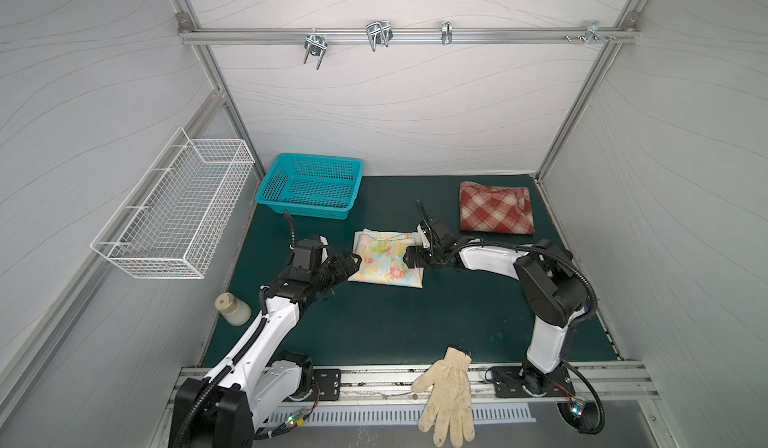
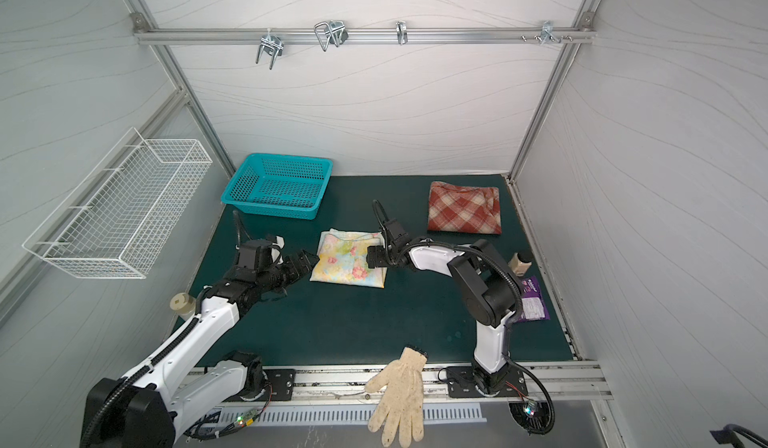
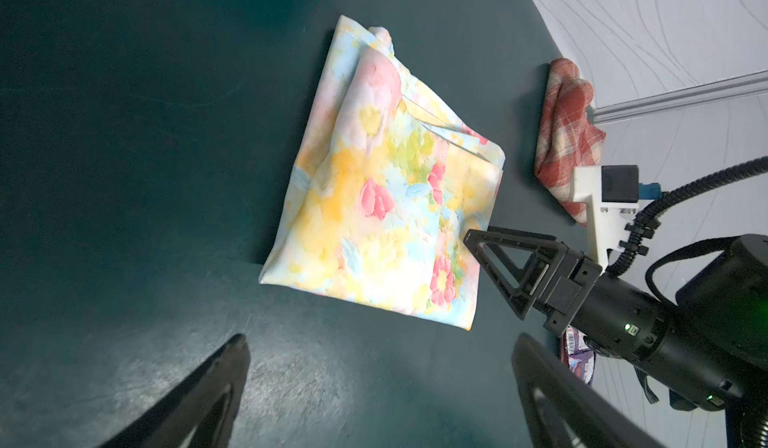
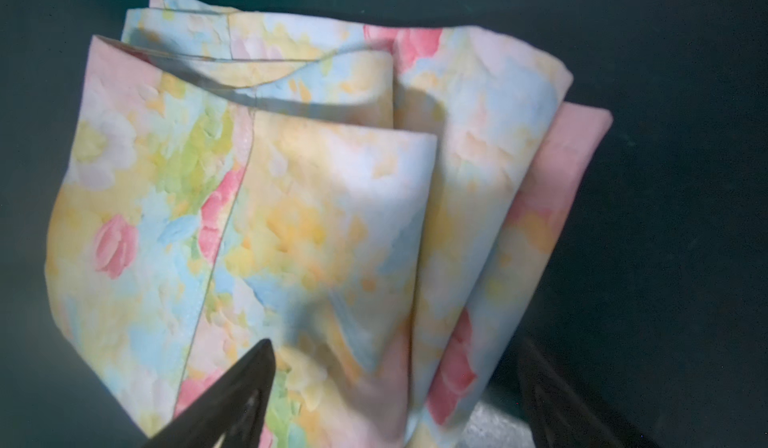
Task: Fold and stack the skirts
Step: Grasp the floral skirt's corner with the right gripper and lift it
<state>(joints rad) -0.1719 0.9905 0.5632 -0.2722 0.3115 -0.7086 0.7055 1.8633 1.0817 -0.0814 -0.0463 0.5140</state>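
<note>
Thin pastel floral skirt (image 1: 380,265), soft layered square, btwn L hand (image 1: 354,260) & R hand (image 1: 408,257), each w/ jaws apart.

The enclosure has three white wall panels (image 1: 395,105) printed with thin grey wavy lines and joined by aluminium posts (image 1: 584,94). A horizontal aluminium rail (image 1: 498,35) on the rear panel carries metal hooks (image 1: 377,36). A white wire basket (image 1: 174,217) hangs on the left panel. A dark green mat (image 1: 395,325) covers the floor. Lighting is even.
</note>
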